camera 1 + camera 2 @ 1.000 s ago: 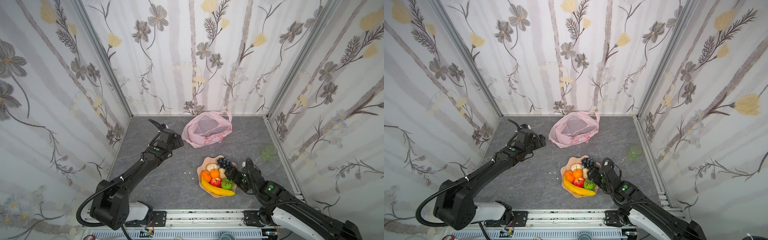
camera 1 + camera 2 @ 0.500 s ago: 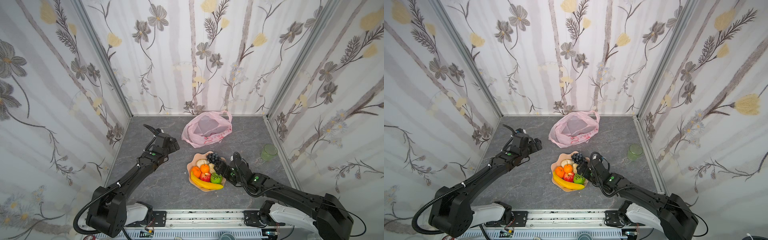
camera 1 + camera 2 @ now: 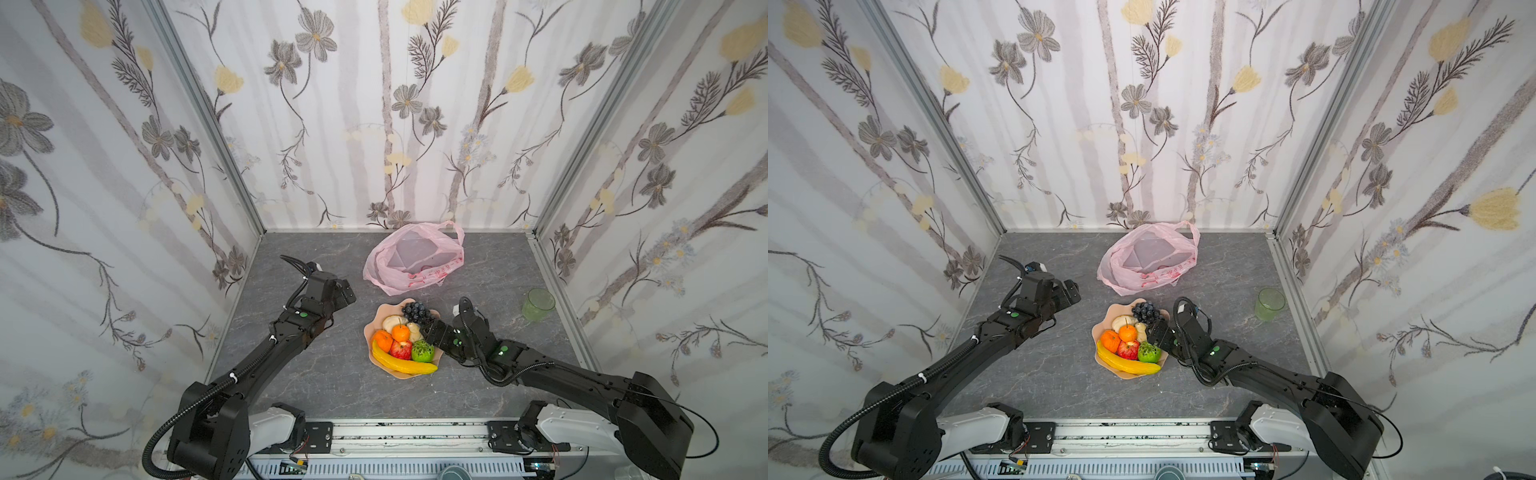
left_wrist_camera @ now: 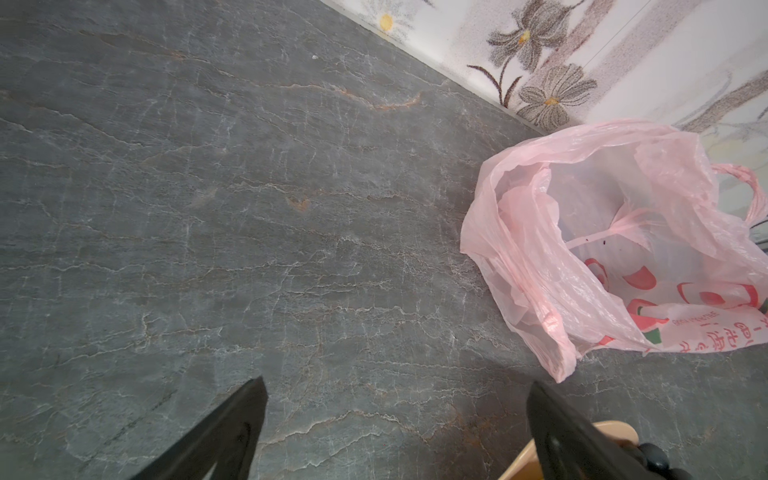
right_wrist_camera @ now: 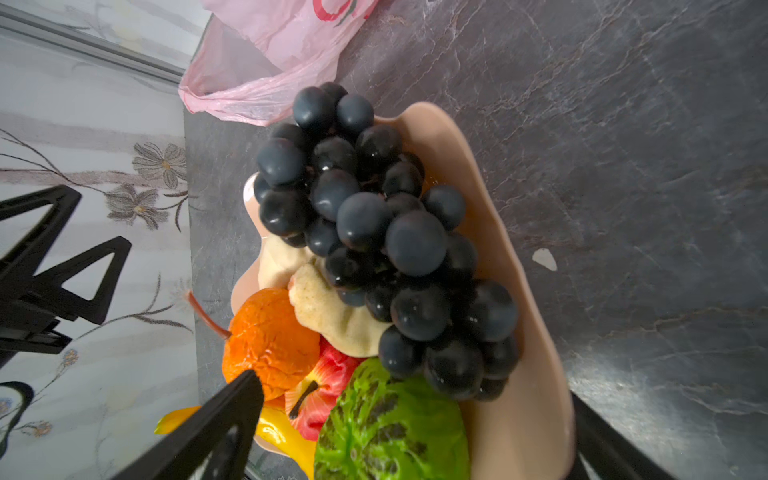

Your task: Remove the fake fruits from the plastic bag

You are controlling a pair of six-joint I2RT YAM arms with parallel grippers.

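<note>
Top views: fake fruits sit heaped on a peach scalloped plate at the middle of the grey worktop, out of the pink plastic bag, which lies crumpled just behind the plate near the rear wall, one handle looped toward it. A yellow banana lines the plate's near rim and a dark grape bunch its far one; both top views show a green cup standing well apart on the right. Left pincer hovers left of bag and plate, touching neither; right pincer sits at the plate's right rim beside the green fruit.

Left wrist view: two black fingers spread wide, only bare worktop between them; the bag's mouth gapes toward the camera, red print on its lower panel, and a sliver of plate shows behind one finger.

Right wrist view: jaws stand wide, one finger over an orange and the banana, the other outside the plate's rim, so that the grape bunch, green fruit, a red apple and a pale beige fruit lie in the gap; whether either finger touches the plate cannot be told
</note>
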